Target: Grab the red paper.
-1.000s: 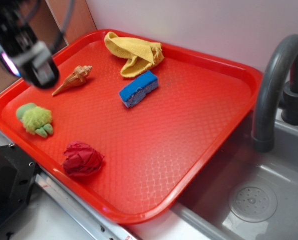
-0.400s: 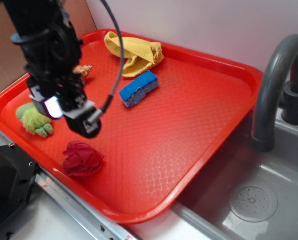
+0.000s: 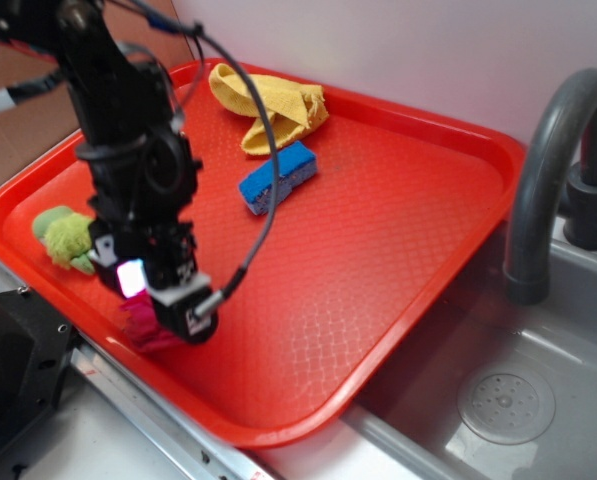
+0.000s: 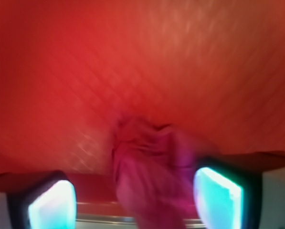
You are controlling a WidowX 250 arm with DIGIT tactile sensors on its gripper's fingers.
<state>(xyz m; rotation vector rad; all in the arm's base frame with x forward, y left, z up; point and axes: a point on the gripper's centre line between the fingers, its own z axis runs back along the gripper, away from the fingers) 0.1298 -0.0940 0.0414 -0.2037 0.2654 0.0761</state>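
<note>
The red paper (image 3: 138,328), a dark crimson crumpled ball, lies on the red tray (image 3: 378,250) near its front left edge. In the exterior view the gripper (image 3: 163,300) stands right over it and hides most of it. In the wrist view the paper (image 4: 152,176) sits between the two glowing fingertips (image 4: 217,196), closer to the right one, with a gap on the left. The gripper (image 4: 135,200) is open around the paper.
A green plush (image 3: 63,235) lies left of the gripper. A blue sponge (image 3: 276,177) and a yellow cloth (image 3: 273,105) lie farther back on the tray. A grey faucet (image 3: 553,170) and sink (image 3: 508,400) are at the right. The tray's front rim is just in front of the paper.
The arm has swung from the back left of the tray forward and down over the red paper, which now lies between the open fingers. The seashell is now hidden behind the arm.
</note>
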